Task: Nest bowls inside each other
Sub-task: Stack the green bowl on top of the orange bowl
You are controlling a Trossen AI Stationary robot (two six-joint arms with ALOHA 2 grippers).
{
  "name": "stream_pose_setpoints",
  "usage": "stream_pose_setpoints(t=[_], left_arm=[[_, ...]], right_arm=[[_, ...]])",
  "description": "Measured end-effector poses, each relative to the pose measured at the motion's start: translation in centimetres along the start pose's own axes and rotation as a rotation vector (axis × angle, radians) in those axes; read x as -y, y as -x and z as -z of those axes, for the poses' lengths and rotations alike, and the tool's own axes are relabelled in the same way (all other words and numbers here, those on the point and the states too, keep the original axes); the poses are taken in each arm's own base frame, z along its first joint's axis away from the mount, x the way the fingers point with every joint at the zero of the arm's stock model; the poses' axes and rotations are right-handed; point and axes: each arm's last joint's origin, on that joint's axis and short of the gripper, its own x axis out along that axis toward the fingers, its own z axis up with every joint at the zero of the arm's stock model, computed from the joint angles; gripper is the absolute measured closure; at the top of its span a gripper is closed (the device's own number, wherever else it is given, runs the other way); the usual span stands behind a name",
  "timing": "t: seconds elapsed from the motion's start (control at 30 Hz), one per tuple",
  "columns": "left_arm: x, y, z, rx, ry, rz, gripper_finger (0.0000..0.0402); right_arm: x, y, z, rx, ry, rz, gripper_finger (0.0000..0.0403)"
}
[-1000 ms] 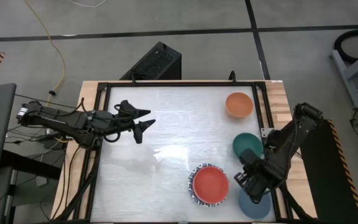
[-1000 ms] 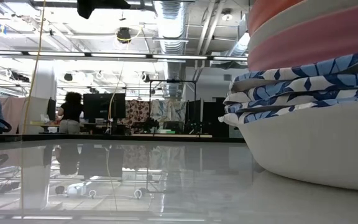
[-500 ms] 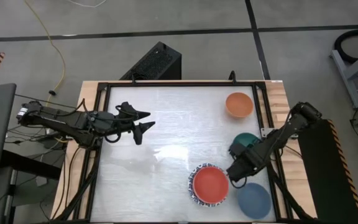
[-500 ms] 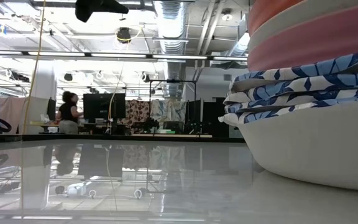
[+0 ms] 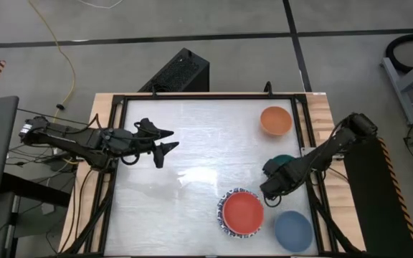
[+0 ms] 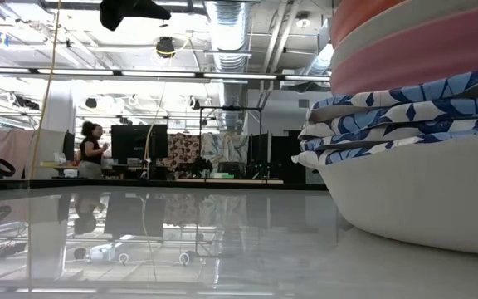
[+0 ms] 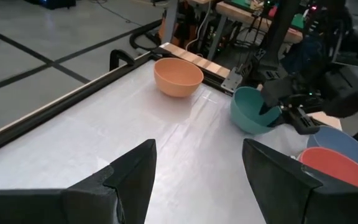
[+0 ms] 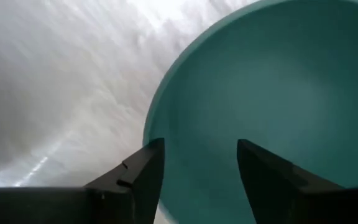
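Since a second earlier, your right gripper [image 5: 270, 189] left the blue bowl [image 5: 293, 231], reaching open-jawed over the teal bowl [image 5: 284, 160]. Left gripper [image 5: 165, 141] waited open, empty. Stack [image 5: 242, 213] was built; teal, blue, orange bowl [image 5: 275, 120] remained.

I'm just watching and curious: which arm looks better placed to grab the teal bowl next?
The right one. Its claw is open right at the teal bowl, beside the stack. The left claw hangs far across the table.

A grey concrete floor [image 5: 214, 29] crossed by dark seams is seen around the counter [image 5: 192, 143]. A yellow cable [image 5: 62, 54] is laid across it. Ceiling ducts [image 6: 231, 21], strip lights and monitors [image 6: 139, 141] are seen beyond.
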Motion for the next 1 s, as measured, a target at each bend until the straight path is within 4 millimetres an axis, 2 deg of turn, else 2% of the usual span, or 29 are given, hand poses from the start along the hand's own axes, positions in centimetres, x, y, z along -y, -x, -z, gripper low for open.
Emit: stream_pose_setpoints(t=[0.17, 0.27, 0.37, 0.43, 0.7, 0.9, 1.0], left_arm=[[0.0, 0.0, 0.0, -0.004, -0.003, -0.002, 0.0173], [0.0, 0.0, 0.1, -0.005, -0.004, -0.003, 0.0173], [0.0, 0.0, 0.1, -0.005, -0.004, -0.003, 0.0173], [0.0, 0.0, 0.1, -0.005, -0.004, -0.003, 0.0173], [0.0, 0.0, 0.1, -0.004, -0.004, -0.004, 0.0173], [0.0, 0.0, 0.1, -0.004, -0.014, -0.004, 0.0173], [0.0, 0.0, 0.1, -0.005, -0.025, -0.004, 0.0173]], right_arm=[[0.5, -0.6, -0.5, -0.003, -0.036, 0.001, 0.0225], [0.7, -0.7, -1.0, -0.005, -0.062, 0.002, 0.0287], [0.8, -0.8, -1.5, -0.007, -0.086, 0.004, 0.0371], [0.9, -0.7, -1.8, -0.007, -0.101, 0.004, 0.0389], [0.3, 2.1, -3.4, 0.066, -0.090, -0.054, 0.0390], [0.6, 4.8, -3.9, 0.086, -0.148, -0.033, 0.0314], [0.2, 5.7, -3.8, 0.083, -0.151, -0.092, 0.0264]])
